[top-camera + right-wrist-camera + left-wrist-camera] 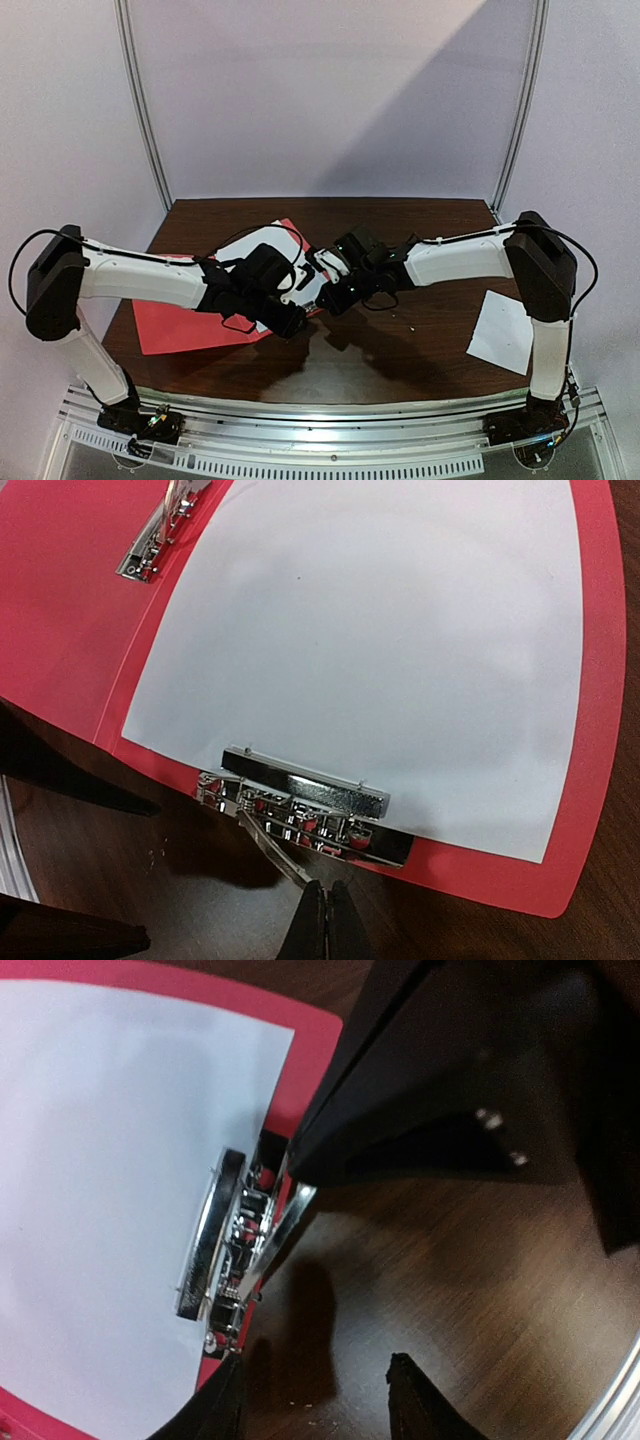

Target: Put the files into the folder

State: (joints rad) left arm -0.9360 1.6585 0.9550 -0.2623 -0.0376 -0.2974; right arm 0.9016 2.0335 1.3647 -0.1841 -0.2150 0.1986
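The red folder (185, 325) lies open on the left half of the table and also shows in the left wrist view (315, 1055) and the right wrist view (80, 610). A large white sheet (380, 650) lies in it, its near edge under a metal clip (305, 810). The sheet (100, 1210) and clip (225, 1250) also show in the left wrist view. My right gripper (327, 920) is shut, its tips touching the end of the clip's lever (272, 848). My left gripper (315, 1400) is open and empty over bare table beside the clip. A smaller white sheet (500, 332) lies at the right.
A second metal clip (160, 530) sits on the folder's other half. The two grippers (310, 308) are close together at the folder's right edge. The dark wooden table (400, 345) ends at a metal rail (330, 415) at the near side.
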